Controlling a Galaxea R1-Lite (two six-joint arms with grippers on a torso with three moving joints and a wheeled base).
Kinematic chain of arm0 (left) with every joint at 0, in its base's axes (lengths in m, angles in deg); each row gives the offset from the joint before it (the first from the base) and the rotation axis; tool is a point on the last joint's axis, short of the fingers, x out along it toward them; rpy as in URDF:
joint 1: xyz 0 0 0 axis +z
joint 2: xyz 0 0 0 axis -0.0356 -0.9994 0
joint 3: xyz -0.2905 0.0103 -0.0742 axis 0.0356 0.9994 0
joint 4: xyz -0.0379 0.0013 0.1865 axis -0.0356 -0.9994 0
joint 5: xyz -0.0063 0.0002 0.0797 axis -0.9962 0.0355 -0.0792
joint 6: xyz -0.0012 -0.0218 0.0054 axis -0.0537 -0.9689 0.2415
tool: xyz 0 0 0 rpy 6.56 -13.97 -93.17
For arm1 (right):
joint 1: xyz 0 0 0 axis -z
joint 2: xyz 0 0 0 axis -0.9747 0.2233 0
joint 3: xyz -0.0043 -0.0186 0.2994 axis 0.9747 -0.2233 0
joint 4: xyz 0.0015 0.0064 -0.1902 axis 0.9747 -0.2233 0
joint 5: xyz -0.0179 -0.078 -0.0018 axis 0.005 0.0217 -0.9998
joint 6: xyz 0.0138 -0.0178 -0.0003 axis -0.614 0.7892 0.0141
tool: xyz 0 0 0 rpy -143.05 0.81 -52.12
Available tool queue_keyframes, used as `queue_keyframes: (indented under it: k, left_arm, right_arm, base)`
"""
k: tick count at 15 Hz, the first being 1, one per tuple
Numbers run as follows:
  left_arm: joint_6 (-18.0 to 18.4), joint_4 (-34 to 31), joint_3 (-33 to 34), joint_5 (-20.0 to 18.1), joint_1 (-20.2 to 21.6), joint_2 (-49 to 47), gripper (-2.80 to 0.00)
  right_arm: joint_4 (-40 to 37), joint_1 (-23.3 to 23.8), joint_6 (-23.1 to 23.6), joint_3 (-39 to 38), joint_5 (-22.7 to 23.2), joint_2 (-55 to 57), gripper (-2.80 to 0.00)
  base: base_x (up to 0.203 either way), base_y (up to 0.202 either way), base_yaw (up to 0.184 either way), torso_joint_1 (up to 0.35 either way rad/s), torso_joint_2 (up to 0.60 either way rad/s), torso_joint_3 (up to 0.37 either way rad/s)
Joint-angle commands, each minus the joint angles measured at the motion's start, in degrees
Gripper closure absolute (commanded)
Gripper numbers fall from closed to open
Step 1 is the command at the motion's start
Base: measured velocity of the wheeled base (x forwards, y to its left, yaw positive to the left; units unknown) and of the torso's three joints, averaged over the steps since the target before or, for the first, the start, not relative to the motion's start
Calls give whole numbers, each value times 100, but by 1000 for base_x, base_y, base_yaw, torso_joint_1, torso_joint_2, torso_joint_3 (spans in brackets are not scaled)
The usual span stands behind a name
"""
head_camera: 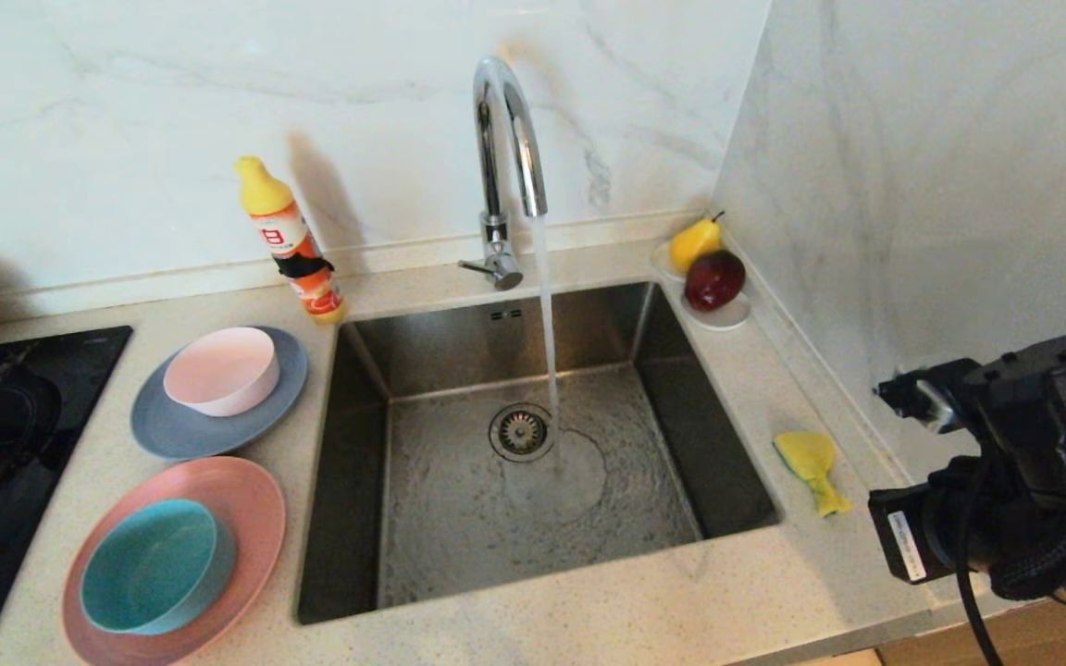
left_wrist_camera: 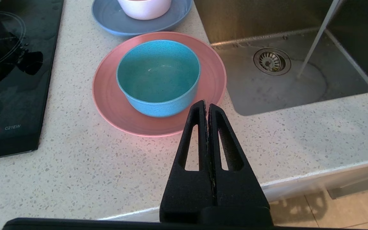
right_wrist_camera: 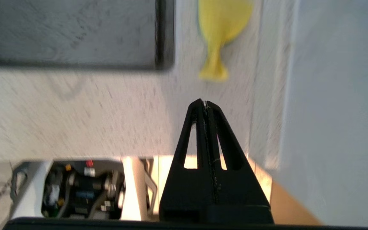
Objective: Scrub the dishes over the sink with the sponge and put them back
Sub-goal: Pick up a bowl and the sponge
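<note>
Nearest in the head view, the right arm's black wrist stands at the near right corner; in its own wrist view the right hand (right_wrist_camera: 205, 103) has its black fingers pressed together on nothing, over the pale speckled stone surface (head_camera: 588, 620) just short of the yellow waisted foam sponge (head_camera: 811, 465), which lies flat on the strip of surface right of the basin, near the wall. The left hand (left_wrist_camera: 206, 104), likewise closed and empty, hangs at the near edge of the surface before the dishes. There a teal matte bowl (head_camera: 157, 565) sits upright and empty in a large pink plate (head_camera: 246, 513). Just beyond, a pale pink bowl (head_camera: 222, 370) stands in a large grey-blue plate (head_camera: 160, 428). To their right the rectangular brushed-steel sink (head_camera: 663, 370) holds a thin sheet of water around its round strainer drain (head_camera: 521, 431), fed by a stream falling from the tall chrome gooseneck tap (head_camera: 502, 120). A black glass cooktop (head_camera: 6, 499) is cut off at the left. Farther back, an orange detergent bottle with a yellow cap (head_camera: 291, 240) leans by the sink's far left corner, and a small white saucer (head_camera: 727, 317) in the far right corner carries a yellow pear (head_camera: 693, 242) and a dark red fruit (head_camera: 714, 278). White marble walls (head_camera: 172, 120) close the corner.
</note>
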Motion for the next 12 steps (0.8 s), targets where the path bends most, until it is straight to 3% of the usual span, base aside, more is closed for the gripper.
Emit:
queue_keyframes:
  k: [1, 5, 10, 11, 12]
  left_arm:
    - [4, 3, 105, -2, 0, -12, 0]
    - [4, 3, 105, -2, 6, -10, 0]
    - [-3, 3, 105, -2, -1, -10, 0]
    - [4, 3, 105, -2, -2, -10, 0]
    - [4, 3, 105, -2, 6, -10, 0]
  right_arm:
    - [65, -15, -241, -275, -12, 216, 0]
    - [658, -108, -506, -747, -27, 607, 0]
    - [743, -125, -835, -998, 7, 745, 0]
    - [757, -117, -884, -1008, 0, 817, -280]
    - [776, -106, -897, -1007, -13, 841, -280]
  base:
    - [0, 0, 0, 0, 0, 0]
    - [0, 0, 0, 0, 0, 0]
    - [0, 0, 0, 0, 0, 0]
    - [0, 0, 0, 0, 0, 0]
    - [0, 0, 0, 0, 0, 0]
